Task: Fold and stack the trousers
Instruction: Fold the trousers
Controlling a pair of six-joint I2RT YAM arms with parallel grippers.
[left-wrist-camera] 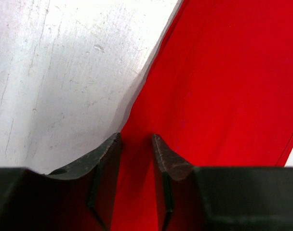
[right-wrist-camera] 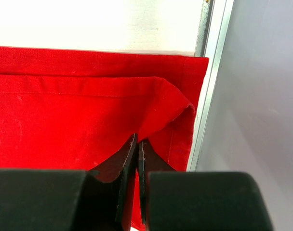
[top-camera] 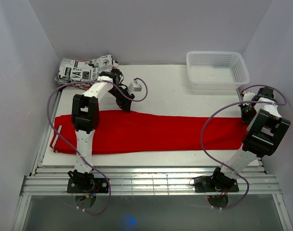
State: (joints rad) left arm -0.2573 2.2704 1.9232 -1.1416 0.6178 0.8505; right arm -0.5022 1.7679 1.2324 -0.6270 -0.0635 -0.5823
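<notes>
Clenching right gripper point(right-wrist-camera: 138, 142) jaws on a lifted hem corner of the trousers point(top-camera: 151, 131), right at the tips. Holding left gripper point(left-wrist-camera: 136, 139) jaws apart, straddling the cloth's far edge, seemingly grabbing nothing. Lying stretched full length beneath both, so probably only finishing the first fold, not stacking yet. Catching that pinch only through the right wrist view, missing it overhead.

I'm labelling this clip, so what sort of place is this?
Probably a robot lab test cell, not a home: plain walls box in a white table on aluminium rails, with robot arms bolted at its near edge.
</notes>
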